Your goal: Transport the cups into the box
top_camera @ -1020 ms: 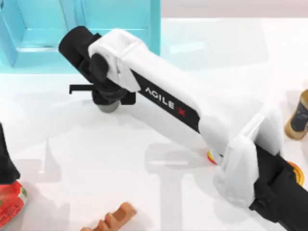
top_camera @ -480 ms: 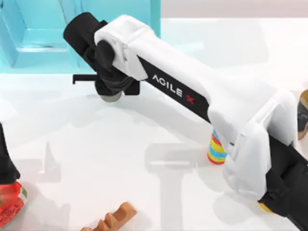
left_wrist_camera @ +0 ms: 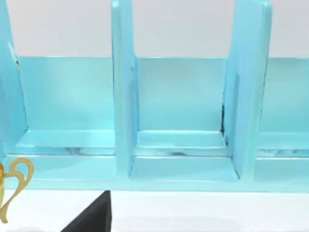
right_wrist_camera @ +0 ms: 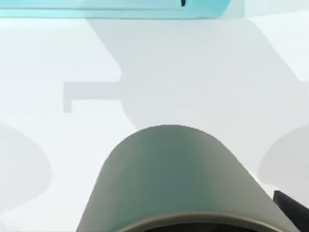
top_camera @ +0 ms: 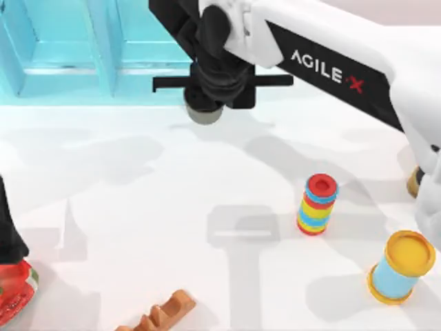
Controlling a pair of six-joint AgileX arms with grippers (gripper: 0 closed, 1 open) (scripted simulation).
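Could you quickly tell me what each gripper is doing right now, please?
Left gripper: cannot be told.
Right gripper: closed on the grey-olive cup, near the box.

1 grey-olive cup, 1 box, 1 ring stack, 1 yellow-lidded tub.

box at table's far left; cup just in front of it, under right gripper. ring stack right of centre, tub nearer (far right).
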